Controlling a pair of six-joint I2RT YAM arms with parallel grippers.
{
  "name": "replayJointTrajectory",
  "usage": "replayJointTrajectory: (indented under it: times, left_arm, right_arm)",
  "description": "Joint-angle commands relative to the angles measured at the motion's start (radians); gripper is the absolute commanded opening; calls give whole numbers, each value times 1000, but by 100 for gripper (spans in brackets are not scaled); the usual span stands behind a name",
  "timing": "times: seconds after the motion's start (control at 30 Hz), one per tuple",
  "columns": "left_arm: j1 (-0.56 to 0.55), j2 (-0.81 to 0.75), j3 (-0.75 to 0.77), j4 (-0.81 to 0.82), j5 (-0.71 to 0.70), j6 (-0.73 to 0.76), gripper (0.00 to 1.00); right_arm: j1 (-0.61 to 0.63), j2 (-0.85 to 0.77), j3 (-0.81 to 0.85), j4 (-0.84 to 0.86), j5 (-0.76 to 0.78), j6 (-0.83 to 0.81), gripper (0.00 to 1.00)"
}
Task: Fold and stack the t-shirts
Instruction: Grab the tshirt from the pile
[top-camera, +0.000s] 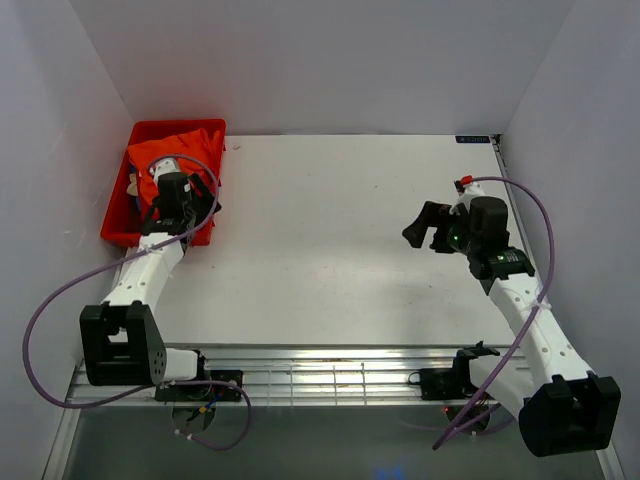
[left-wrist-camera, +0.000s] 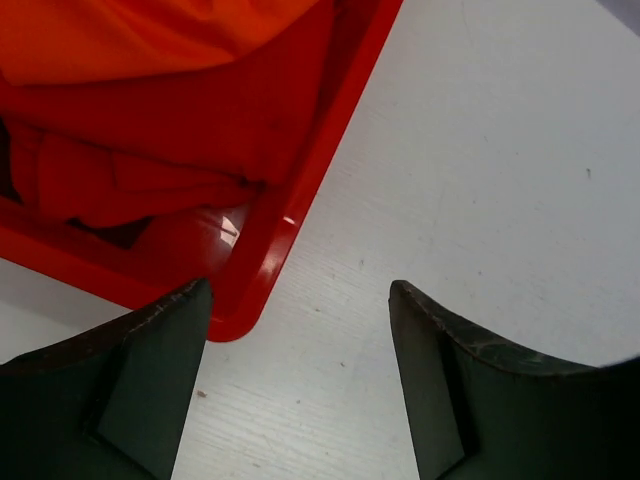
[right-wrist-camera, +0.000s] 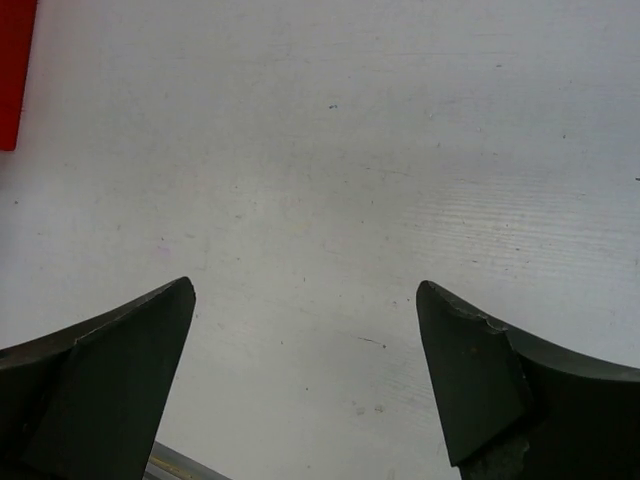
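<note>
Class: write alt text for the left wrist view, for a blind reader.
A red plastic tray holding an orange t-shirt and a red t-shirt sits on a white table. The open left end effector hovers at its corner.

my left arm (top-camera: 150, 270) and right arm (top-camera: 530, 320) wear white shells on their long links, with black housings at bases and wrists. a purple cable (top-camera: 26, 345) loops beside each, and a small red tab (top-camera: 464, 183) marks my right wrist. my fingers (left-wrist-camera: 150, 390) are dark wedges, scuffed pale along the edges.
</note>
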Motion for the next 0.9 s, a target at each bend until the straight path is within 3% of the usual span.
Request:
replayJointTrajectory:
  times: [0.0,0.1,0.13,0.23,0.7,0.87]
  left_arm:
    - [32,68,90,64,-88,57,81]
    - [49,149,139,90,-169,66,73]
    - [53,168,150,111,-187,77,72]
    - [63,228,196,159,-261,112,71]
    - [89,562,397,206,-284,217,67]
    - [92,566,391,229,-283,220,51]
  right_arm:
    - [8,39,3,92,-10,-16,97]
    - [10,69,-16,120,-12,-18,100]
    - [10,78,-19,125,-16,-18,95]
    - [11,111,-37,152,-38,-19,94]
    - [22,148,-83,201,-64,-19,92]
    - [25,132,-89,209,-73,-15,91]
